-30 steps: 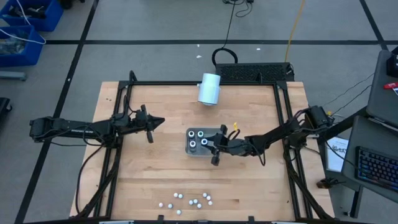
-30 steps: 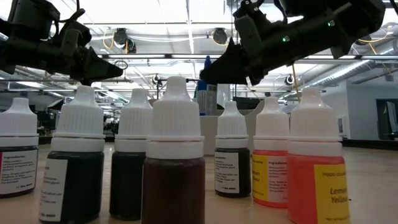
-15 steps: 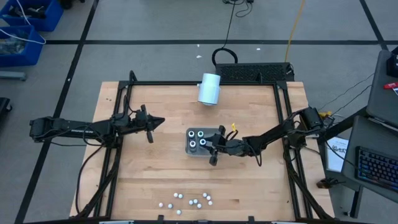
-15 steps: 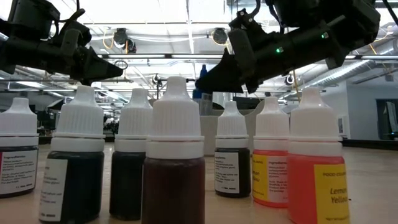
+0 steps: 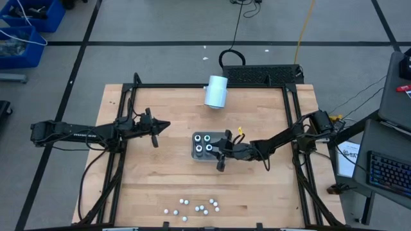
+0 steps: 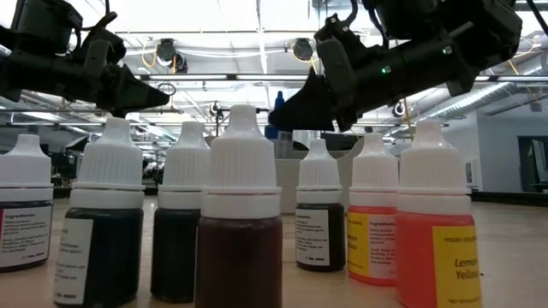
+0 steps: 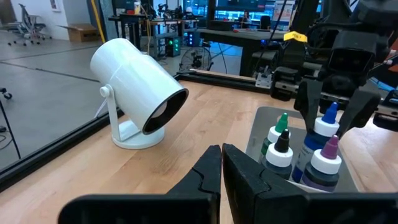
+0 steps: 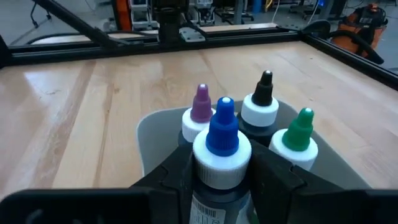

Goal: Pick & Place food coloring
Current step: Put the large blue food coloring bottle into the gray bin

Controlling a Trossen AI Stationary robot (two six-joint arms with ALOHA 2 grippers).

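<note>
- 4 food coloring bottles sit at the grey tray point(image 5: 200, 154) near the middle of the desk point(image 5: 160, 173), with caps in purple, blue, black and green as the right wrist view shows them.
- 1 of them, the blue-capped bottle point(image 8: 222, 158), sits between the jaws of the right gripper point(image 5: 221, 150), which are part open around its white collar and dark body; in the left wrist view it appears raised a little above the others.
- The purple-capped bottle point(image 8: 200, 115), black-capped bottle point(image 8: 261, 106) and green-capped bottle point(image 8: 298, 140) stand upright in the tray just beyond the blue-capped one.
- About 10 small white-capped bottles point(image 5: 196, 206) stand clustered at the near edge of the desk, well apart from the tray; the low view shows them close up, upright, with dark, red-brown and orange contents.
- The right arm reaches in from the right side of the desk to the tray's right edge.
- The left gripper point(image 5: 164, 125) hangs over the left half of the desk, well left of the tray, its jaws together and holding nothing.
- 1 large white cylinder point(image 5: 216, 91) lies on its stand at the far edge of the desk, beyond the tray.
</note>
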